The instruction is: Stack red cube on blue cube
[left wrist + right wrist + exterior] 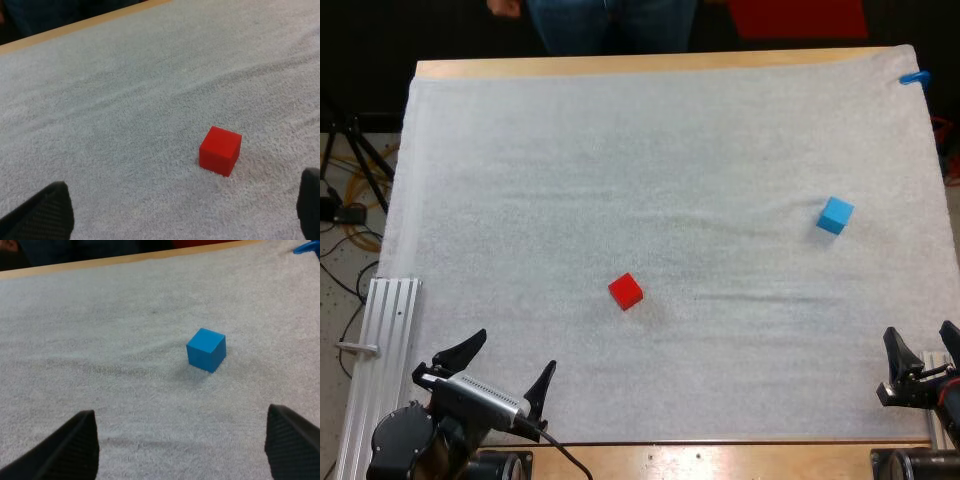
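Observation:
The red cube (626,291) sits alone near the middle of the white mat. Far off to the right rests the blue cube (835,215). My left gripper (510,370) is open at the mat's near left, well short of the red cube. In the left wrist view the red cube (220,150) lies ahead of the spread fingers (42,215), nearer the right one. My right gripper (923,352) is open at the near right edge. Its wrist view has the blue cube (206,349) on the mat beyond wide-apart fingers (70,450).
A person's legs (610,22) stand beyond the table's far edge. A metal rail (380,350) runs along the left side by my left arm. The wooden table edge (650,62) borders the mat at the back.

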### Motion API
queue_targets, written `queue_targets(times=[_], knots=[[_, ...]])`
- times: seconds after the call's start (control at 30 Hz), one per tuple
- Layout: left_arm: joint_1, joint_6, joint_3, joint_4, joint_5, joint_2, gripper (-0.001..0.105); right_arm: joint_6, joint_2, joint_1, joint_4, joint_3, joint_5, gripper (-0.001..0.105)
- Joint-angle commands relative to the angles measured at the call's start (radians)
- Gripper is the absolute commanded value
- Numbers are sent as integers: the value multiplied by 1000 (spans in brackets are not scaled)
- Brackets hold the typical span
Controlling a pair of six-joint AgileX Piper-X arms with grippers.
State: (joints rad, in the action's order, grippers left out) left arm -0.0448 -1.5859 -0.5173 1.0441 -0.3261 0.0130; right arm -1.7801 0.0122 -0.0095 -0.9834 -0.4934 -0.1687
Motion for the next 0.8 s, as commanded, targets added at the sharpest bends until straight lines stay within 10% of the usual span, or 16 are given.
queue_targets(times=[0.0,0.77], knots=[[-2,-9,-4,-16,-7,139,87,-3,30,1,8,-4,0,67],[-257,74,-341,170,65,-205,87,-41,-252,4,-55,-336,-105,67]])
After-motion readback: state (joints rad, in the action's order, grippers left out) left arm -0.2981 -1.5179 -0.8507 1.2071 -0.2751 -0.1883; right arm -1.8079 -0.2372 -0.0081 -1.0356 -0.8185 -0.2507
